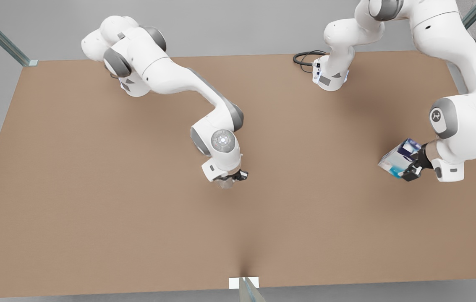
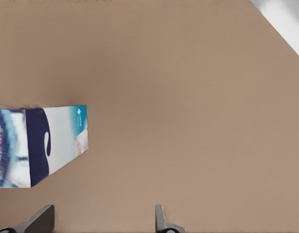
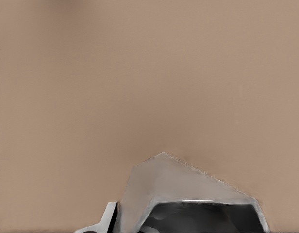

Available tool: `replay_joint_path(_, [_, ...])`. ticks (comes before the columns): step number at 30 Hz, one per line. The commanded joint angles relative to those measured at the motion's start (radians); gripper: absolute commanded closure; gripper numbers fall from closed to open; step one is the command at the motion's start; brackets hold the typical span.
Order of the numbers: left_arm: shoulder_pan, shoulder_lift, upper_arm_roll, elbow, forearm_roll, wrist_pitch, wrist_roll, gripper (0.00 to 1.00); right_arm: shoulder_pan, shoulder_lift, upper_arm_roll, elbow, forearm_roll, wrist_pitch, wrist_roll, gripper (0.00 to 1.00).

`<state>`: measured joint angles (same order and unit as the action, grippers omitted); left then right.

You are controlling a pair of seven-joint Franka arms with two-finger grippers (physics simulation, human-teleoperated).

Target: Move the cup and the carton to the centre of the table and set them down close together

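Cup (image 1: 226, 183) is hanging pinched in the right end effector (image 1: 233, 177), right over the middle of the desk (image 1: 95, 188), so that half looks nearly placed. The carton (image 1: 398, 161) is tilting far out toward the front view's right, beside the left end effector (image 1: 413, 167). Its fingers (image 2: 42, 217) are standing spread, and the carton is lying off to one side, not gripped, I'd judge.

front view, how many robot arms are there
2. The right arm reaches mid-table, right claw on the cup; the left arm is at the front view's right, left claw beside the tilted carton.
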<state>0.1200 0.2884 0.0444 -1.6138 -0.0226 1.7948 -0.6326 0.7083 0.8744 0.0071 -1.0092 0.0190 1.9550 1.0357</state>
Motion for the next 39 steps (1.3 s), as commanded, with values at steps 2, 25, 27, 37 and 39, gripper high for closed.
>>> replay_joint_path(2, [0.032, 0.003, 0.002, 0.000, 0.001, 0.000, 0.039, 0.00, 0.020, 0.044, -0.018, 0.035, 0.004, 0.033, 0.001, 0.79])
replay_joint_path(25, [0.059, 0.058, 0.178, -0.129, -0.063, 0.014, 0.205, 0.00, 0.037, 0.230, -0.084, 0.146, -0.002, 0.206, -0.095, 0.00])
replay_joint_path(27, [0.059, 0.075, 0.178, -0.138, -0.065, 0.015, 0.205, 0.00, 0.037, 0.227, -0.084, 0.146, -0.004, 0.202, -0.125, 0.00])
replay_joint_path(37, [0.075, 0.118, 0.177, -0.138, -0.077, 0.023, 0.214, 0.41, 0.037, 0.215, -0.081, 0.152, 0.001, 0.144, -0.126, 0.00])
replay_joint_path(39, [0.075, 0.118, 0.177, -0.140, -0.077, 0.023, 0.215, 0.41, 0.037, 0.212, -0.079, 0.156, 0.003, 0.131, -0.126, 0.00])
